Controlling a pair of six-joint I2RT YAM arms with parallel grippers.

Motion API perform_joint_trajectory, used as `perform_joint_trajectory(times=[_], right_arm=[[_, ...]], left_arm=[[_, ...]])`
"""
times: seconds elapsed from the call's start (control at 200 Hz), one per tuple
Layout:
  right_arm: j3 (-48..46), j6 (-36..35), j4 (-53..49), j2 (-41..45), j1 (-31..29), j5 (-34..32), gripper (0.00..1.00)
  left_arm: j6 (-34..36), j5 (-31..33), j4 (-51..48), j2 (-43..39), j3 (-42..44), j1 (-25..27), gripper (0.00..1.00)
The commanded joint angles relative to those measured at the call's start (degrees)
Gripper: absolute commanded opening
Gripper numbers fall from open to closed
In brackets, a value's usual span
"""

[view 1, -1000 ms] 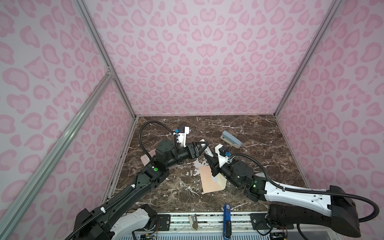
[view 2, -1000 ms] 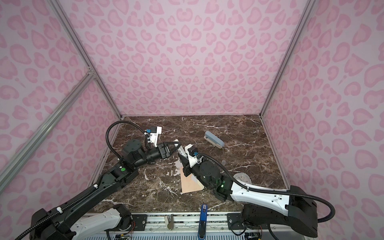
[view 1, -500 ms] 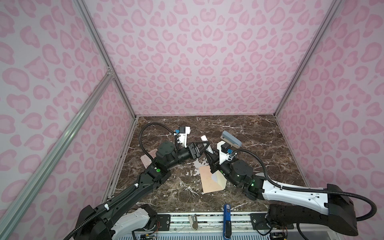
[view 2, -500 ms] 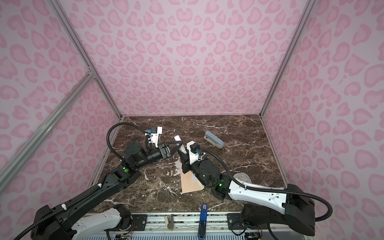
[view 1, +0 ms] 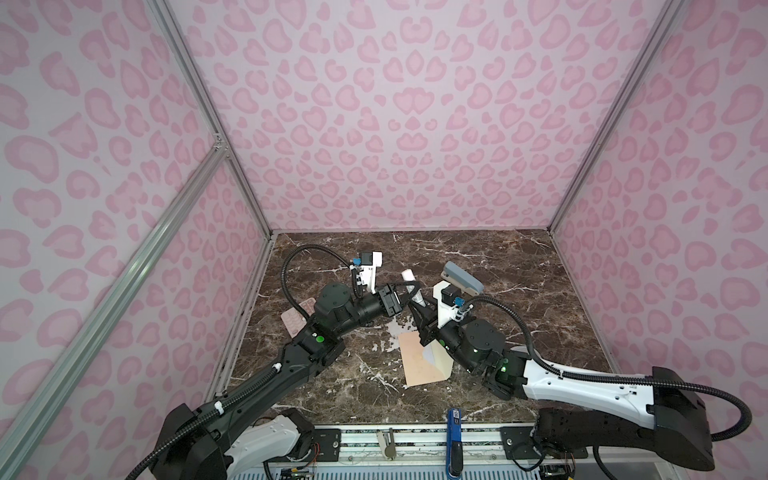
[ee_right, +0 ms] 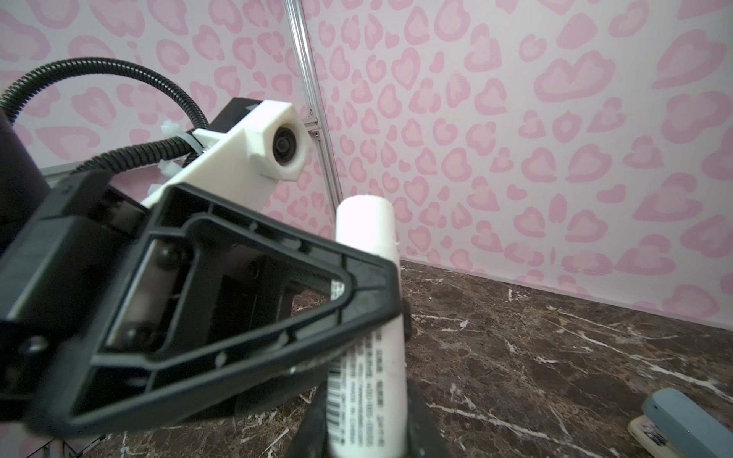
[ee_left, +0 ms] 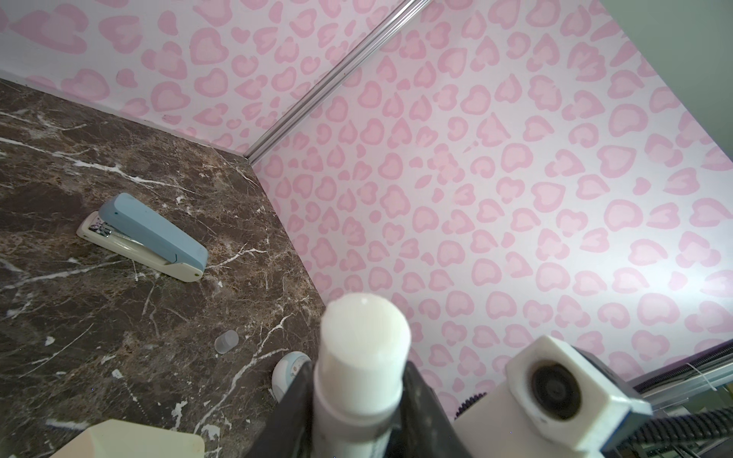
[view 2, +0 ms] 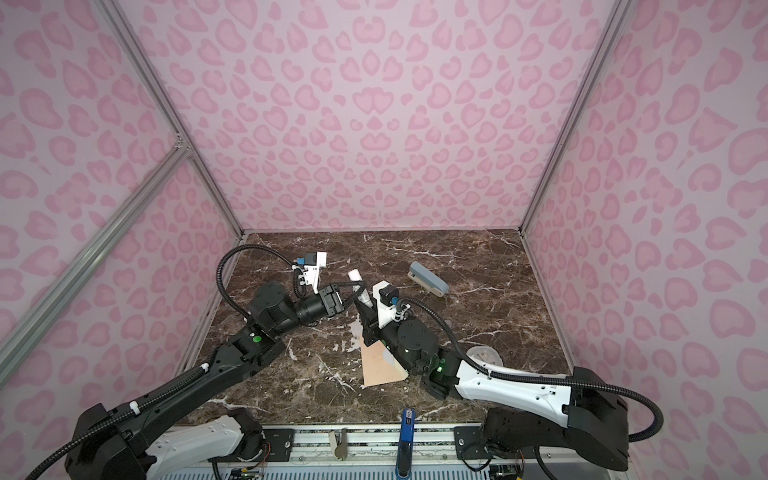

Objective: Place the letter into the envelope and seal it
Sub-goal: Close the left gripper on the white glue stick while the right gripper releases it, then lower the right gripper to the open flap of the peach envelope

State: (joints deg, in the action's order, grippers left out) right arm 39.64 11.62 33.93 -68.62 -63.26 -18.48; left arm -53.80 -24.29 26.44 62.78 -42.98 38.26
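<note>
The right gripper point(view 1: 419, 309) has its jaws closed on the lower part of a white glue stick point(view 1: 410, 282) and holds it in the air, tilted with its bare end up toward the back wall. The left gripper point(view 1: 409, 294) reaches in from the left and meets the same stick higher up. In the right wrist view one of its black fingers point(ee_right: 238, 297) lies across the tube, and in the left wrist view dark fingers point(ee_left: 416, 396) stand on both sides of the tube; these jaws are closing around the glue stick but do not grip it yet. The envelope point(view 1: 417, 363) lies flat on the marble tabletop point(view 1: 519, 332), below the two grippers and partly under the right arm, with its pale cream flap open to the right. Whether the letter is inside, I cannot tell. A blue-grey stapler point(view 1: 463, 278) lies farther back on the right, apart from the grippers. A pink calculator point(view 1: 297, 318) lies on the left, partly hidden by the left arm. A small clear cap point(ee_left: 227, 341) stands on the tabletop in the left wrist view.
</note>
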Motion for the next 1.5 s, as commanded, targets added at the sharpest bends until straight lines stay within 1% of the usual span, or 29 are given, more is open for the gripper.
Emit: perform_joint_trajectory(times=[0.0,0.07,0.21,0.275,0.37,0.405,0.52,0.67,0.85,0.98,1.115,1.225,1.36,1.495], right_arm=[[0.2,0.2,2.2,-0.4,0.0,0.2,0.16],[0.1,0.2,2.2,-0.3,0.0,0.4,0.17],[0.0,0.1,1.8,-0.1,0.1,1.1,0.19],[0.0,0.0,1.3,0.0,0.0,1.6,0.25],[0.1,-0.2,-0.1,0.5,0.0,1.7,0.39],[0.2,-0.4,-0.8,0.8,0.0,1.8,0.43],[-0.8,-1.1,-3.6,2.3,0.1,1.4,0.48],[-3.8,-1.9,-6.6,5.1,0.1,-0.4,0.50],[-7.6,-1.6,-12.6,10.2,0.1,-2.1,0.51],[-11.0,-1.4,-17.5,15.2,0.3,-5.7,0.50],[-14.3,0.0,-21.0,20.5,2.7,-6.7,0.50],[-17.4,1.8,-21.0,23.8,5.8,-6.9,0.48],[-16.9,8.2,-28.3,25.1,11.2,-5.8,0.43],[-13.8,15.8,-36.4,22.0,17.3,-1.0,0.34]], left_arm=[[-0.1,-1.1,2.9,-0.1,0.0,0.0,0.30],[0.0,-1.1,2.8,-0.2,-0.1,0.0,0.27],[0.1,-1.2,2.4,-0.1,-0.3,0.0,0.25],[0.2,-1.3,2.3,0.0,-0.4,0.0,0.24],[0.8,-0.8,1.3,-0.2,-0.8,0.0,0.23],[1.3,-0.3,0.2,-0.4,-1.0,0.0,0.22],[4.1,2.5,-5.0,-1.8,-1.9,0.0,0.20],[8.1,6.8,-11.9,-4.1,-3.1,-0.4,0.18],[11.2,10.7,-18.5,-6.3,-3.4,-0.9,0.18],[13.0,12.7,-22.2,-7.5,-2.5,-1.0,0.18],[13.7,13.2,-23.8,-8.3,0.1,-0.9,0.18],[13.8,13.0,-24.6,-8.5,3.0,-0.8,0.17],[13.2,12.6,-24.4,-8.5,6.7,-0.1,0.17],[12.3,12.0,-23.5,-7.4,9.4,1.9,0.16]])
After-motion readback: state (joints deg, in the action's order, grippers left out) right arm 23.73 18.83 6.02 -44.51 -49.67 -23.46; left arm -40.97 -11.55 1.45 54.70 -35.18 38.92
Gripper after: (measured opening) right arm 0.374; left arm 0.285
